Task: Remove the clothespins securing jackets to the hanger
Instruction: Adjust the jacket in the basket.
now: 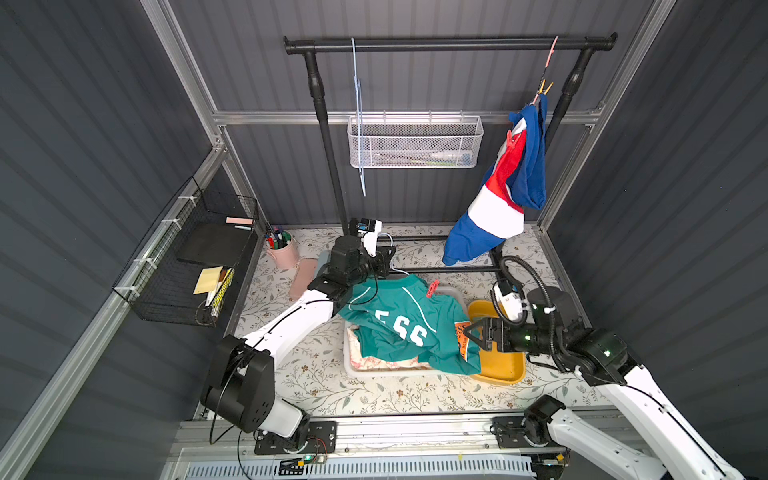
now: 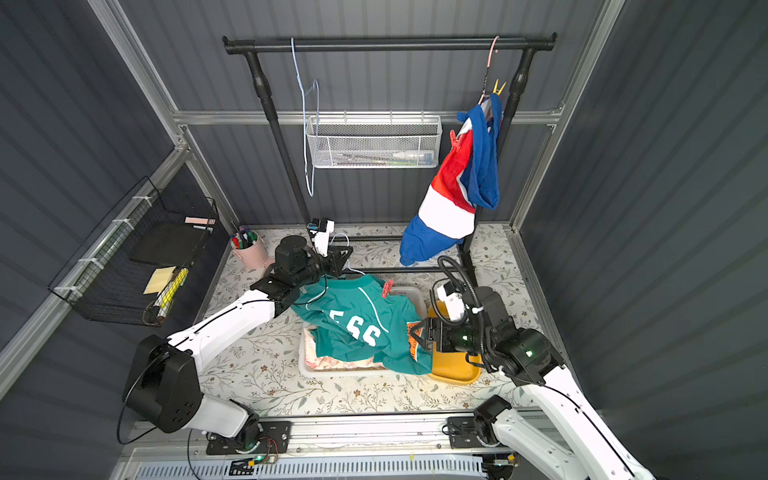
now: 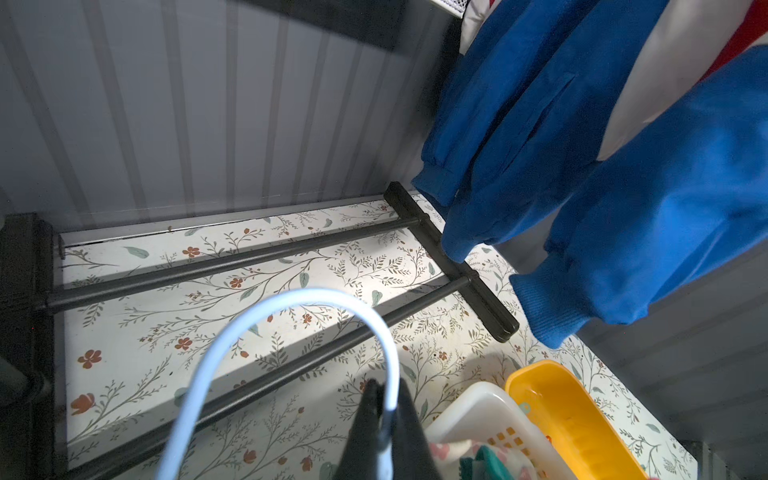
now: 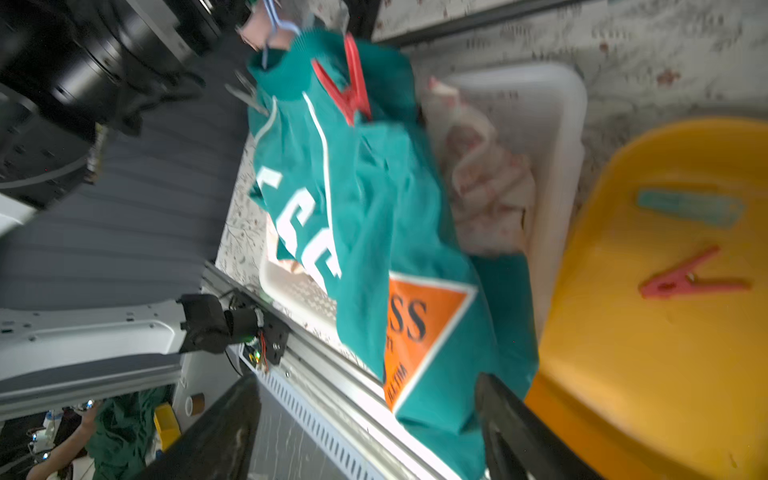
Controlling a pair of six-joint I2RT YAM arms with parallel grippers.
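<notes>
My left gripper (image 1: pixel 388 259) (image 3: pixel 384 399) is shut on the pale blue hook of a hanger (image 3: pixel 291 299) that carries the teal jacket (image 1: pixel 399 328) (image 4: pixel 365 199). That jacket droops over the white basket (image 1: pixel 353 370). A red clothespin (image 1: pixel 433 288) (image 4: pixel 351 83) is clipped at its shoulder. My right gripper (image 1: pixel 471 334) (image 4: pixel 365 382) stands open by the jacket's orange patch, holding nothing. In the yellow tray (image 1: pixel 503 370) (image 4: pixel 665 374) lie a red clothespin (image 4: pixel 690 278) and a pale teal one (image 4: pixel 690 208). The red-white-blue jacket (image 1: pixel 498 208) hangs at the rail's right end with a yellow clothespin (image 1: pixel 544 88) and a red one (image 1: pixel 510 141).
The cream-and-pink jacket (image 4: pixel 486 187) lies in the white basket under the teal one. An empty blue hanger (image 1: pixel 359 124) hangs on the black rail (image 1: pixel 449 43). A white mesh basket (image 1: pixel 415 143) is on the back wall, a pink pen cup (image 1: pixel 282 251) at back left, the rack's floor bars (image 3: pixel 232 262) behind.
</notes>
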